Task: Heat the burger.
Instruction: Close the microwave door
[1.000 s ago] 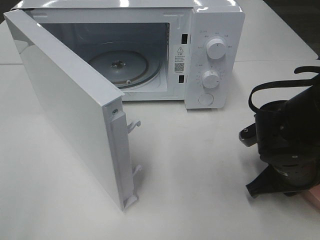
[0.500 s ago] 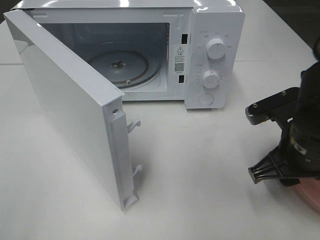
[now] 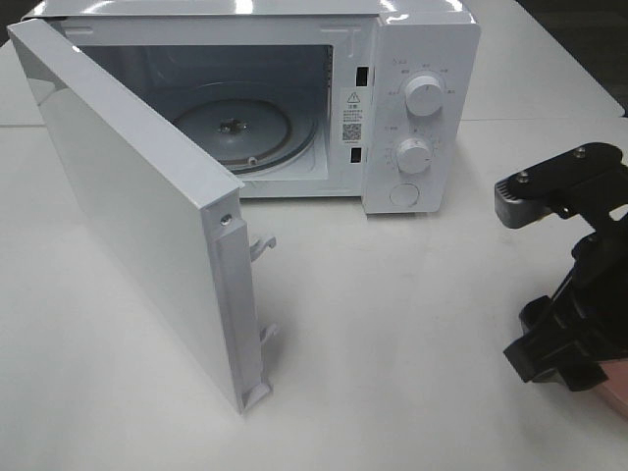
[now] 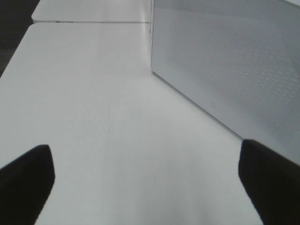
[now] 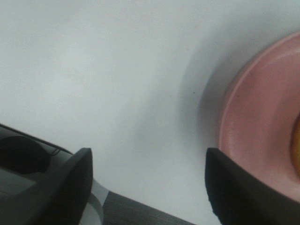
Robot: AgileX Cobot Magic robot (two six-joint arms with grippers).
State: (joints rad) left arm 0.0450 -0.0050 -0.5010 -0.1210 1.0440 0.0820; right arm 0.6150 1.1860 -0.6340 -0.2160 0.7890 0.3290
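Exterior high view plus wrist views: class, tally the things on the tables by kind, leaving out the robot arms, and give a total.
Microwave: 1
Pink plate: 1
Burger, only an orange edge showing on the plate: 1
Total: 3

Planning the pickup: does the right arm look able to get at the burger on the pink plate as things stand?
Probably yes. The right end effector is open and empty above bare table, beside the pink plate. Only an orange sliver of the burger shows at the frame edge; nothing visible stands between.
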